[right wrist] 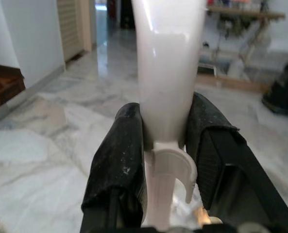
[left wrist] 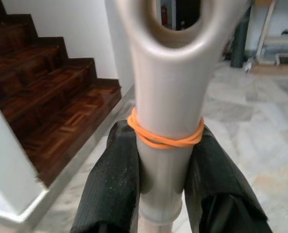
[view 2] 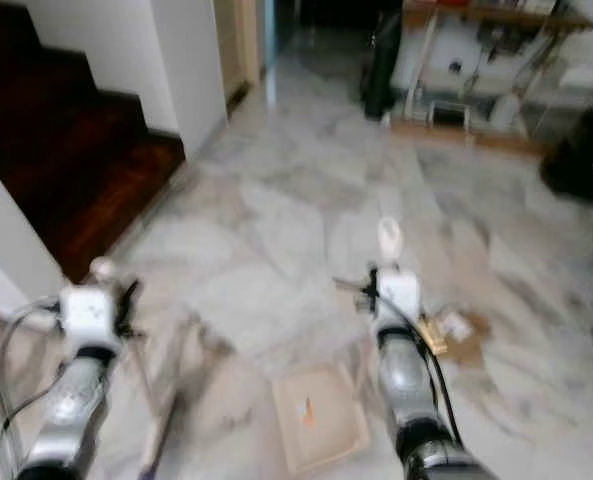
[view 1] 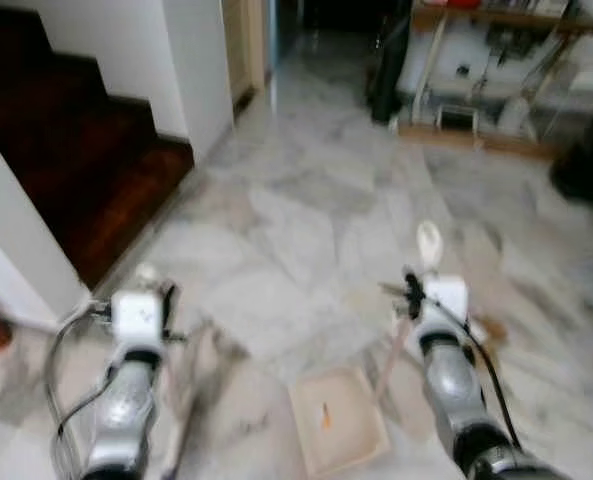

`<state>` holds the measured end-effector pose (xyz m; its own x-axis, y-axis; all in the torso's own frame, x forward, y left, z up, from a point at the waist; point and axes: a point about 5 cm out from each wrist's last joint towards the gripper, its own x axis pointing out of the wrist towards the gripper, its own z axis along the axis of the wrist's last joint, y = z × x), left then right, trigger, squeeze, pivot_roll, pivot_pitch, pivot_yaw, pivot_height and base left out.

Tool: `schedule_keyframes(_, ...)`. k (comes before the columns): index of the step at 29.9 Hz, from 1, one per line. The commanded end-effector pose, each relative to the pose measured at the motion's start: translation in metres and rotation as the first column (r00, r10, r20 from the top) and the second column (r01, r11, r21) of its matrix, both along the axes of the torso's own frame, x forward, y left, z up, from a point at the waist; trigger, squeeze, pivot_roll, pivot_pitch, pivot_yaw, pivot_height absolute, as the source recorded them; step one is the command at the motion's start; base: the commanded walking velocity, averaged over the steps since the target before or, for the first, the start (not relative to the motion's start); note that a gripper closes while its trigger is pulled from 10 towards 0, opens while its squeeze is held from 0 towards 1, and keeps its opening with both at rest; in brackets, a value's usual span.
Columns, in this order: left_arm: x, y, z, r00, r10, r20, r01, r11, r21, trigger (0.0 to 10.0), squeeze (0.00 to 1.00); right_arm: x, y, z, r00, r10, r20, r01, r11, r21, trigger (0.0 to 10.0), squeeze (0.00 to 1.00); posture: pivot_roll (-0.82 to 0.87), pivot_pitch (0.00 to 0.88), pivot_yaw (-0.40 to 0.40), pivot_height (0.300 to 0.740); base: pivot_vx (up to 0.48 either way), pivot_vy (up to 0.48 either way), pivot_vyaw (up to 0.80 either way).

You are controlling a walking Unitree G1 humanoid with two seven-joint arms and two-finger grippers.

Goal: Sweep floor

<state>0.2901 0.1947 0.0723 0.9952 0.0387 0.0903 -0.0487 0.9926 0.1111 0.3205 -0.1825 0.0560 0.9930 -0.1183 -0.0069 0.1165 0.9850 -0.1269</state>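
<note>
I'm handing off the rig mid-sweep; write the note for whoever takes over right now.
Left gripper: shut on the broom handle, the one with an orange rubber band.
Right gripper: shut on the white dustpan handle.
Dustpan sits on the marble floor between the two arms, with a small orange scrap in it.
Left to do: brownish debris lies on the floor just right of the right arm. Staircase is on the left; views are blurred, so check before sweeping.
</note>
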Motion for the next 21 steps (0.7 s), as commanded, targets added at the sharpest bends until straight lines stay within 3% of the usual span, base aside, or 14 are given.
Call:
schedule_keyframes(1, 0.0025, 0.0095, 0.0097, 0.999, 0.021, 0.040, -0.022, 0.999, 0.023, 10.0, 0.00, 0.0077, 0.0033, 0.0150, 0.997, 0.015, 0.074, -0.015, 1.000, -0.013, 10.0, 0.00, 0.09, 0.000, -0.050, 0.740, 0.446, 0.000, 0.00)
schedule_keyframes(10, 0.0018, 0.0094, 0.0097, 0.999, 0.024, 0.042, -0.025, 0.999, 0.024, 10.0, 0.00, 0.0073, 0.0025, 0.0146, 0.997, 0.006, 0.073, -0.007, 1.000, 0.005, 10.0, 0.00, 0.09, 0.000, -0.049, 0.740, 0.443, 0.000, 0.00)
schedule_keyframes(21, 0.0018, 0.0095, 0.0099, 0.999, 0.027, 0.047, -0.027, 1.000, 0.015, 10.0, 0.00, 0.0078, 0.0018, 0.0141, 0.998, 0.005, 0.063, -0.005, 1.000, 0.008, 10.0, 0.00, 0.09, 0.000, -0.050, 0.740, 0.364, 0.000, -0.74)
